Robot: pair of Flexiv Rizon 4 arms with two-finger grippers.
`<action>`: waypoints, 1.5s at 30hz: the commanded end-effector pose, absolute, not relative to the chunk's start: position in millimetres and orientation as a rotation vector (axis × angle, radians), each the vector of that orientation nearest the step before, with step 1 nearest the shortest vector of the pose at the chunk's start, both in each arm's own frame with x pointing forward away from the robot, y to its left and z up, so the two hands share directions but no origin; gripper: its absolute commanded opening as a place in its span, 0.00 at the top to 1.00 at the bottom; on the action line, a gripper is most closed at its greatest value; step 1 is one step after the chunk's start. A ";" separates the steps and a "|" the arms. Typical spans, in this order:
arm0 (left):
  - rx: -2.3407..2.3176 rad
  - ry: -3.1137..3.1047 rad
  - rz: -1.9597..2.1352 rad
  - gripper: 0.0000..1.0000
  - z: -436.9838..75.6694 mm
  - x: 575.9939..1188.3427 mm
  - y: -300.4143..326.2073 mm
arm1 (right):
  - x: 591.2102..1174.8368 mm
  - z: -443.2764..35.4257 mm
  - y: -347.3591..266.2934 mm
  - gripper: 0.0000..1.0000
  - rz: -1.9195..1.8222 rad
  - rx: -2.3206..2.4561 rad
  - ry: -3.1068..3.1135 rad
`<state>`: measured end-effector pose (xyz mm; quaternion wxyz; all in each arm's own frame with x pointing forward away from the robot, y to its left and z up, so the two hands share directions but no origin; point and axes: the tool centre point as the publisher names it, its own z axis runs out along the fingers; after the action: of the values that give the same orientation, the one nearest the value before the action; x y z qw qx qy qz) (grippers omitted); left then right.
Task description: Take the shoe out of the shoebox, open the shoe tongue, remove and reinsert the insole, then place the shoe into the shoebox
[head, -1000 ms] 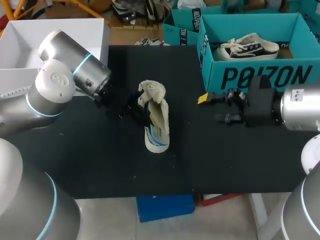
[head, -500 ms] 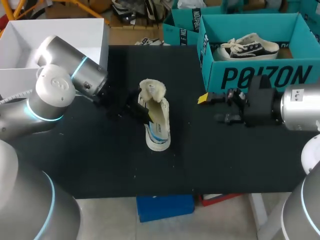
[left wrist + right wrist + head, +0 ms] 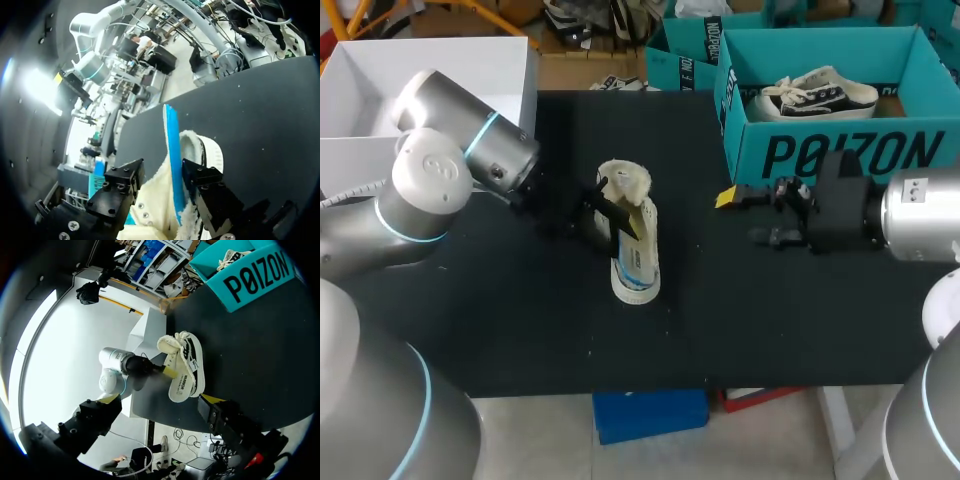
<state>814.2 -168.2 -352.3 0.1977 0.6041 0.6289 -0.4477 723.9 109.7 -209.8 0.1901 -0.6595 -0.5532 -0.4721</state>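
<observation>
Clearly out of the teal shoebox [image 3: 840,152], the cream shoe [image 3: 635,245] sits on the black table [image 3: 520,320], well to the left of the box's front wall and nearer the robot, upright on its sole so that its opening, with the blue-edged insole inside, faces the head view. The left gripper [image 3: 612,213] meets it from the side away from the shoebox but does not hold it: its 2 fingers [image 3: 120,182] are opening at the shoe's opening, with the blue insole [image 3: 173,165] standing on edge in the gap. The right gripper [image 3: 742,217] hangs just in front of the shoebox's left front corner, between box and shoe, spread wide with nothing in it. Inside the shoebox lies 1 black-and-white sneaker [image 3: 817,95]
</observation>
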 end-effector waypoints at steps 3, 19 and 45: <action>1.712 1.743 -1.265 0.25 -344.7 803.3 -169.7 | 724.4 -209.8 109.9 0.00 -1.326 -1.853 -1.554; 1.798 1.751 -1.308 1.00 -348.1 791.4 -172.0 | 724.4 -209.8 109.9 0.00 -1.326 -1.853 -1.554; 1.771 1.862 -1.116 1.00 -362.6 817.2 -172.3 | 724.4 -209.8 109.9 0.00 -1.326 -1.853 -1.554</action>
<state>817.7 -171.0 -363.2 0.1674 0.6234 0.6522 -0.3975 723.9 109.7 -209.8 0.1901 -0.6595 -0.5532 -0.4721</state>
